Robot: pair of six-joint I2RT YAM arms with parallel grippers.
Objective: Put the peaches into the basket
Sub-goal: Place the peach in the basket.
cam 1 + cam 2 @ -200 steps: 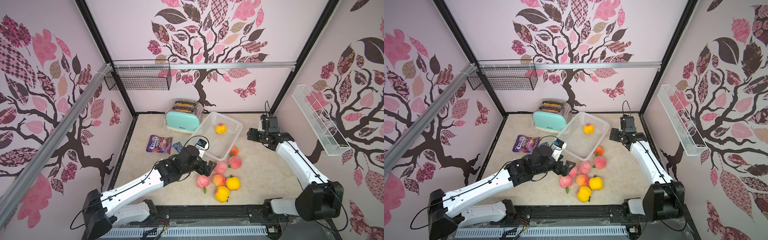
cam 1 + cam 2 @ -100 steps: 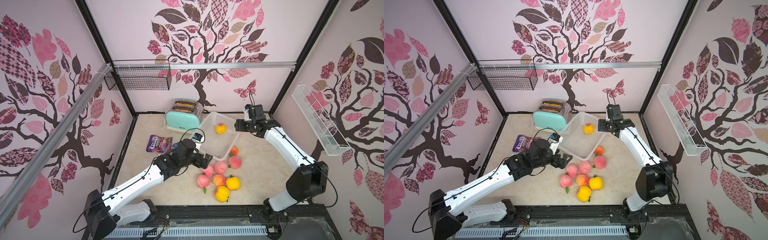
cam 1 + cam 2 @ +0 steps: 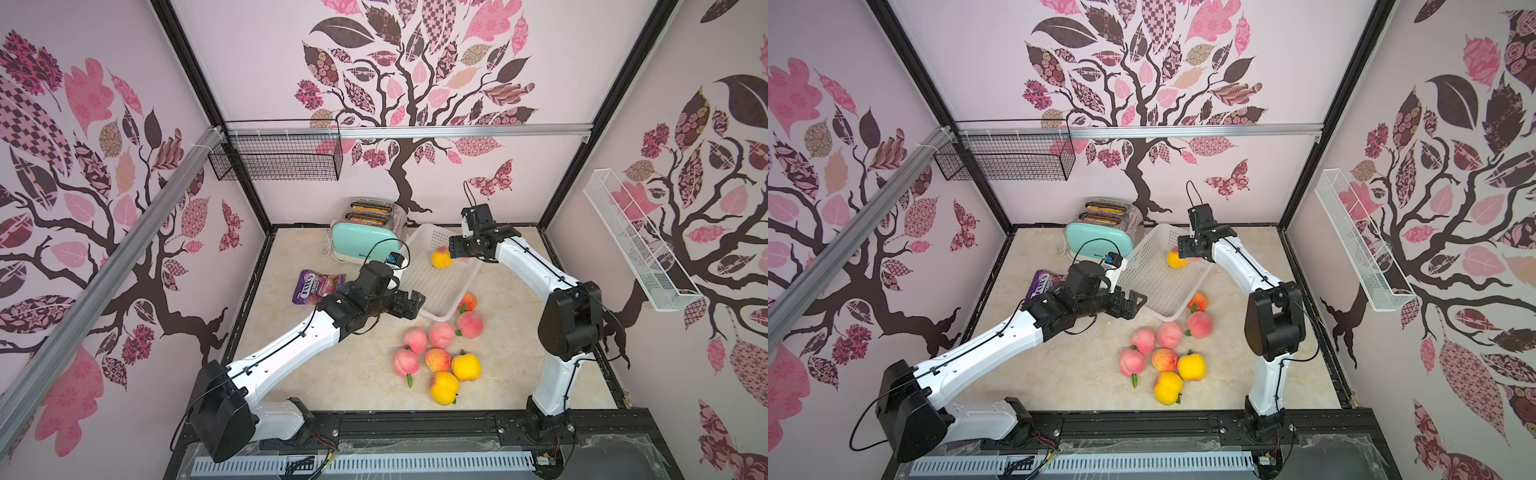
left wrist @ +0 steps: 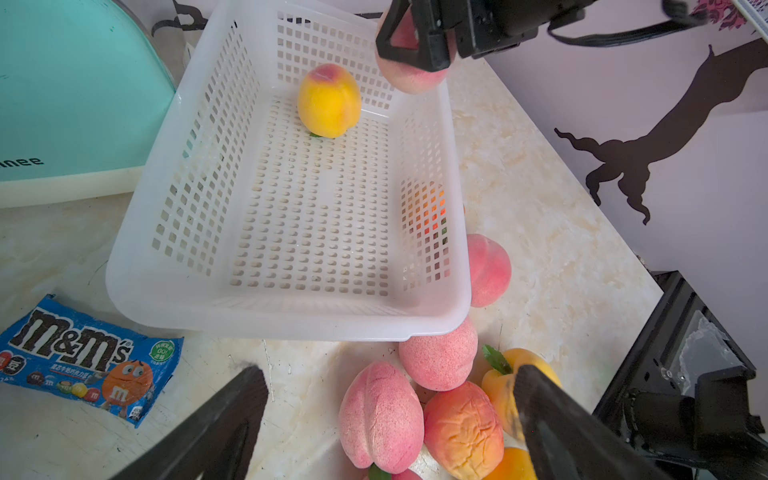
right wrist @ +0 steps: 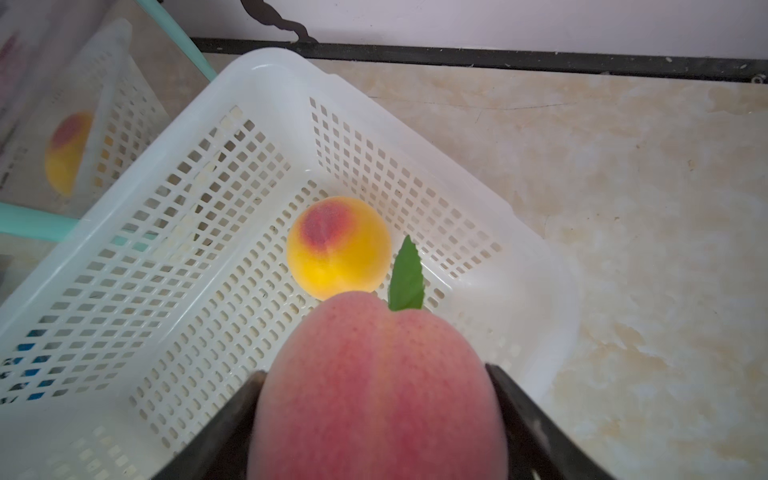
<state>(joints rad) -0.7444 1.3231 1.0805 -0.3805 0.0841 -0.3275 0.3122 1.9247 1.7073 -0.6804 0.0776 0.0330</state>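
Observation:
The white perforated basket (image 3: 436, 286) (image 3: 1158, 286) lies on the table beside the toaster, with one yellow red-blushed peach (image 3: 441, 257) (image 5: 338, 247) inside at its far end. My right gripper (image 3: 457, 249) (image 5: 376, 415) hangs over that far end, shut on a pink peach (image 5: 380, 386) (image 4: 409, 77) with a green leaf. My left gripper (image 3: 415, 305) (image 4: 386, 374) is open and holds nothing, at the basket's near corner and well above the table, near several loose peaches (image 3: 436, 357) (image 4: 382, 415) clustered on it. An orange-red peach (image 3: 468, 301) and a pink one (image 3: 469, 324) lie against the basket's right side.
A mint toaster (image 3: 365, 237) stands left of the basket. A purple candy bag (image 3: 318, 286) and a blue m&m's packet (image 4: 83, 361) lie near my left arm. A black wire basket (image 3: 276, 160) hangs on the back wall. A white wire shelf (image 3: 640, 241) hangs on the right wall.
My right gripper has swung left from beside the basket to over its far end. My left gripper has moved forward a little toward the basket's near corner.

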